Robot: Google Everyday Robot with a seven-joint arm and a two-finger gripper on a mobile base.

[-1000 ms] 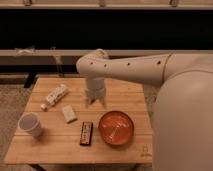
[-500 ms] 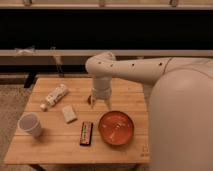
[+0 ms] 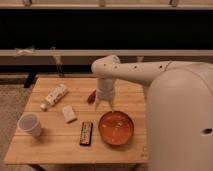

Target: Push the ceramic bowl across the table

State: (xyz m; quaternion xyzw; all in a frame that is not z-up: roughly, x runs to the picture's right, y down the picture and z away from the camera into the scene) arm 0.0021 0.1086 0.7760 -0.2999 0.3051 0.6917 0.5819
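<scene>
A: Bowl (image 3: 116, 128) sits just front-right of pincer (image 3: 103, 106), near worktop (image 3: 55, 145) front edge. Pincer open or closed? Open.
B: Risk: off-centre push spins it or tips it off.

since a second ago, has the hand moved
Yes. The hand has shifted right and slightly down the picture, away from the white tube and closer to the ceramic bowl, which sits where it was on the table.
</scene>
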